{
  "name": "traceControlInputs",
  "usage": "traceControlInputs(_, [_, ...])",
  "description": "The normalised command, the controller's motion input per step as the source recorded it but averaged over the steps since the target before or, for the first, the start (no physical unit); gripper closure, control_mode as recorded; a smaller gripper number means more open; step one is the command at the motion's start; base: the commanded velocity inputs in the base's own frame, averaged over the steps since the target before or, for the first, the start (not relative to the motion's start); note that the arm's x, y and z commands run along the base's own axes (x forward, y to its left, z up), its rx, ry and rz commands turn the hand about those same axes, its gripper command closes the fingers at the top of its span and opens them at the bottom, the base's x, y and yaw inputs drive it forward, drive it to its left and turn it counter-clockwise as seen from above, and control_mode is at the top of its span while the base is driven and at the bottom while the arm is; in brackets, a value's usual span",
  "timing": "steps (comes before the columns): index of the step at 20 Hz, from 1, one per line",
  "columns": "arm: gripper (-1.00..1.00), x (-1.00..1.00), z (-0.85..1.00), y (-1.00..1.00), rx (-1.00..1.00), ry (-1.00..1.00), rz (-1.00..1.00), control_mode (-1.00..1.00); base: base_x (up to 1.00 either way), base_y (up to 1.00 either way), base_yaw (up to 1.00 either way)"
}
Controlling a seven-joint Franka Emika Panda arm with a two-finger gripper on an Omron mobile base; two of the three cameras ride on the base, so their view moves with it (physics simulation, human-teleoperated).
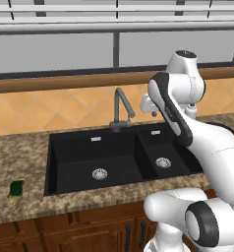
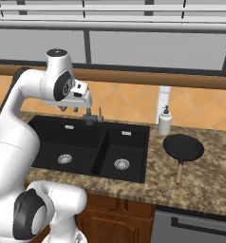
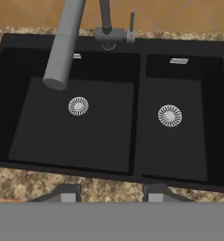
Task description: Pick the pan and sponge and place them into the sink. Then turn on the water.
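Observation:
The black double-basin sink (image 1: 79,167) (image 2: 48,137) (image 3: 100,141) has nothing in either bowl. My gripper (image 3: 111,192) (image 2: 72,108) hangs open above the sink's front rim, looking down into it, with nothing between its fingers. The black pan (image 2: 183,147) with a wooden handle lies on the counter right of the sink. Left of the sink, near the counter's front edge, sits the small green sponge (image 1: 15,188). The grey gooseneck faucet (image 1: 120,106) (image 3: 62,47) reaches over the large bowl. Water is out of view.
A white soap dispenser (image 2: 164,121) stands behind the pan by the wall. The faucet's small lever (image 3: 131,26) rises beside its base. Speckled granite counter (image 1: 20,147) surrounds the sink, with wooden cabinets below.

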Motion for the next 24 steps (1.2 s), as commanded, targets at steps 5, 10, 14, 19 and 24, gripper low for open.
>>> traceControlInputs(5, [-1.0, -0.21, 0.0, 0.03, 0.0, -0.07, 0.0, -1.0, 0.0, 0.0, 0.0])
traceControlInputs(10, [-1.0, -0.62, 0.0, 0.0, 0.0, -0.03, -0.01, -1.0, 0.0, 0.0, 0.0])
traceControlInputs(14, [-1.0, -0.61, 0.03, -0.07, 0.0, 0.0, -0.03, -1.0, 0.0, 0.0, 0.0])
traceControlInputs(19, [-1.0, -0.17, 0.16, -0.29, 0.0, 0.06, -0.05, -1.0, 0.0, 0.0, 0.0])
traceControlInputs(24, [-1.0, -0.03, 0.0, -0.67, 0.0, 0.19, -0.05, -1.0, 0.0, 0.0, 0.0])
